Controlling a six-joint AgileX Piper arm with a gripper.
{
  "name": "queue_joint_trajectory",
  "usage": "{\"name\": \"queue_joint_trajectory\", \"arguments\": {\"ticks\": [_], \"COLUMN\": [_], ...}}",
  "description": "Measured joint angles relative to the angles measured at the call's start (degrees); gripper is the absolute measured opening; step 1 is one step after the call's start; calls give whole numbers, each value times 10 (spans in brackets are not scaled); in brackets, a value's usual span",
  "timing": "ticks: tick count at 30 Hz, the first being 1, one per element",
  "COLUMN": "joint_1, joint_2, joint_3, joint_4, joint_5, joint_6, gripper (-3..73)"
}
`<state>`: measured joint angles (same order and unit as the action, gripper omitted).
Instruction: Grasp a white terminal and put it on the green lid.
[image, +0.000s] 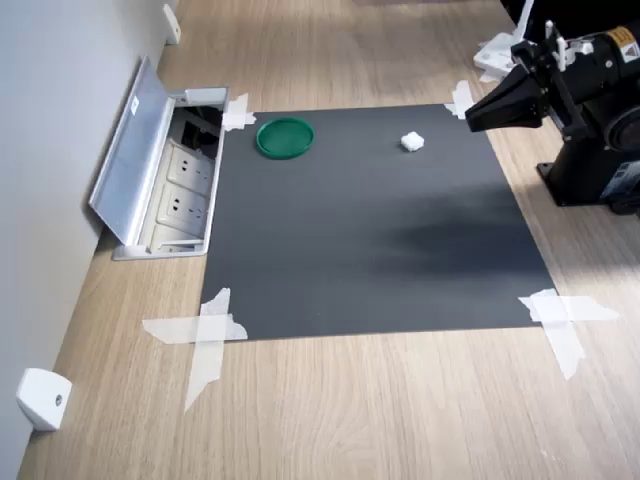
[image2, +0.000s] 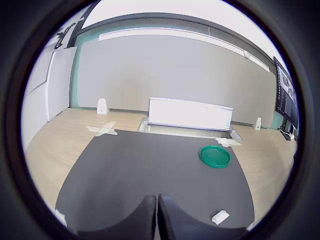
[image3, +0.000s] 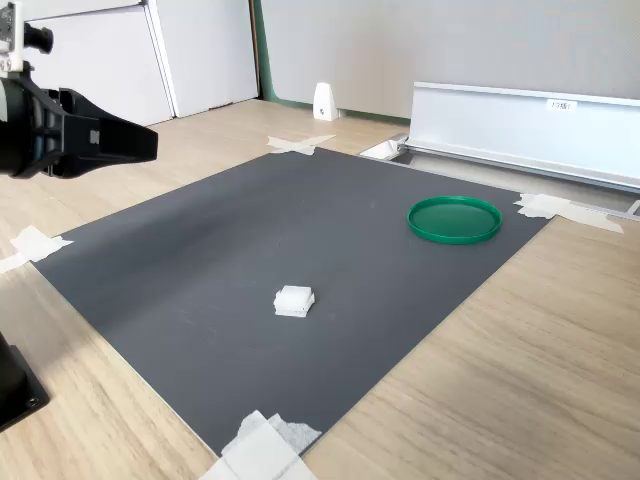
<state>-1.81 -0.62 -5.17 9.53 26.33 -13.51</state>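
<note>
Gripper (image: 470, 117) closed, empty, raised over mat's edge. White terminal (image: 411, 142) loose on dark mat (image: 370, 260), well apart from green lid (image: 285, 138). Risk: nudging tiny block aside without opening first.

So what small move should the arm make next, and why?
Probably swing toward the white terminal and open up. The gripper looks shut and hangs above the mat's edge, well apart from the terminal, which lies alone on the mat. The green lid is bare.
</note>
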Motion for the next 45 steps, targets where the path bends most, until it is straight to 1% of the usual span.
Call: {"name": "queue_joint_trajectory", "arguments": {"ticks": [33,40,45], "joint_1": [0,0,0], "joint_2": [2,93,194], "joint_3": [-9,-71,-135], "joint_4": [0,0,0], "joint_5": [1,2,2], "joint_6": [0,0,0], "gripper": [-8,-8,-8]}}
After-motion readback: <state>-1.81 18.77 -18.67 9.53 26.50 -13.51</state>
